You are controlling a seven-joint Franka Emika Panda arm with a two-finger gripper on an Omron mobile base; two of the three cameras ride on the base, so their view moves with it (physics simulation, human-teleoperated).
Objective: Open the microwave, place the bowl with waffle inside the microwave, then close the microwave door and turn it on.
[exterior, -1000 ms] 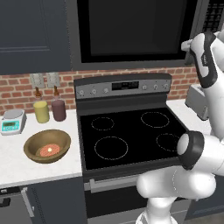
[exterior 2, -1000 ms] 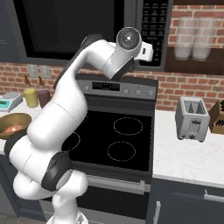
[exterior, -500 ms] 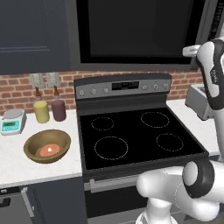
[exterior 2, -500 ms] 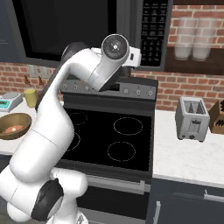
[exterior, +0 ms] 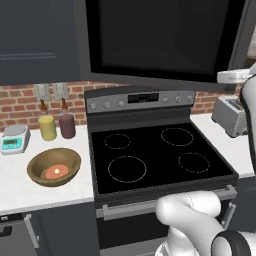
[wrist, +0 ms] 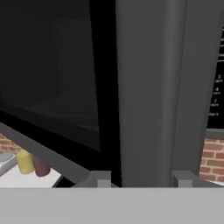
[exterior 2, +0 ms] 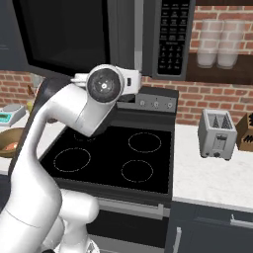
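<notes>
The door-opening step is in hand: the broad dark-grey glass-windowed microwave door [exterior: 165, 37] stands swung partly out from the large black microwave [exterior 2: 170, 37]. The gripper [wrist: 142, 177] straddles the long grey bar handle [wrist: 146, 87] — seemingly clasping it, though contact is hidden. Next, pull wider. One round brown wooden bowl [exterior: 54, 166] with one reddish-orange waffle [exterior: 56, 172] waits at nine o'clock of the stove — alongside two canisters [exterior: 57, 126].
</notes>
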